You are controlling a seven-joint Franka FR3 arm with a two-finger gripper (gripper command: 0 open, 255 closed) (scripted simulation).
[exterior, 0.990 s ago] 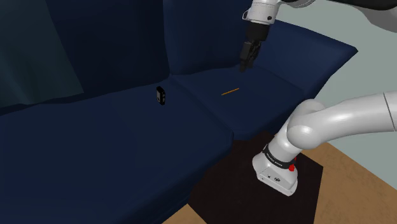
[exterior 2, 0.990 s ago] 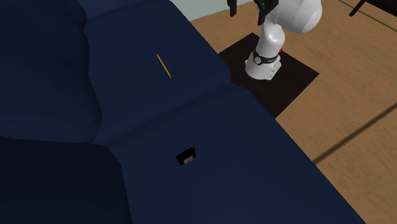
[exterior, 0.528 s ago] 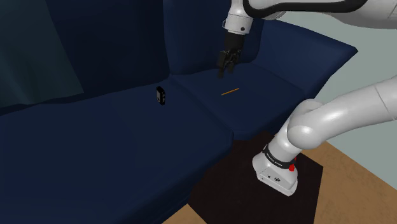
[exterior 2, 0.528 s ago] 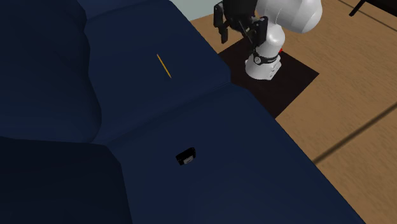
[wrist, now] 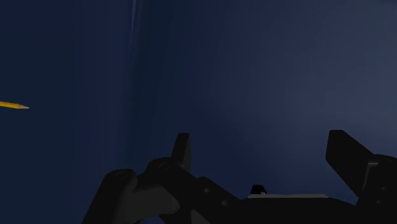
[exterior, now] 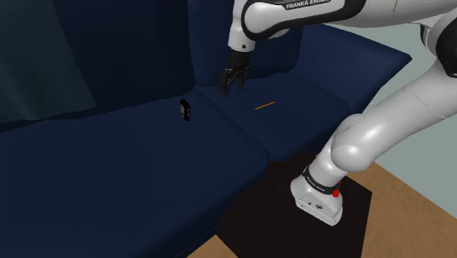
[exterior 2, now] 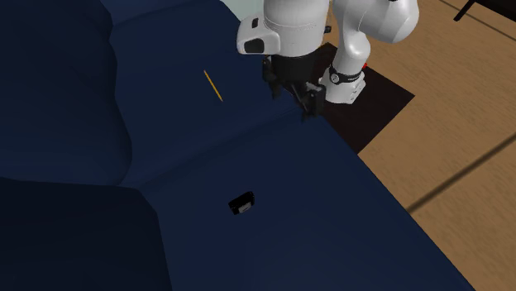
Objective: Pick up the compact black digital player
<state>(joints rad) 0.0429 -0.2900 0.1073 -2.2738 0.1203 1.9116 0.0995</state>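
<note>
All-black two-finger gripper (exterior: 233,82) hangs above the dark blue sofa (exterior: 139,165), pointing down at the seat near the seam between two cushions. Fingers stand wide apart with nothing between them; wrist view confirms the gap (wrist: 264,153), plain blue cushion (wrist: 267,63) behind it.

Small black boxy digital player (exterior: 186,109) sits on the seat cushion, apart from the gripper, off to the shoulder view's left of it and a little lower. Not touched.

Second exterior view: player (exterior 2: 241,203) lies well away from the gripper (exterior 2: 291,97), toward the lower left, across the cushion seam.

Thin yellow pencil (exterior: 264,105) lies on the other cushion, near the gripper, on the shoulder view's right. Its tip (wrist: 14,105) shows off to one side of the fingers in the wrist view.
</note>
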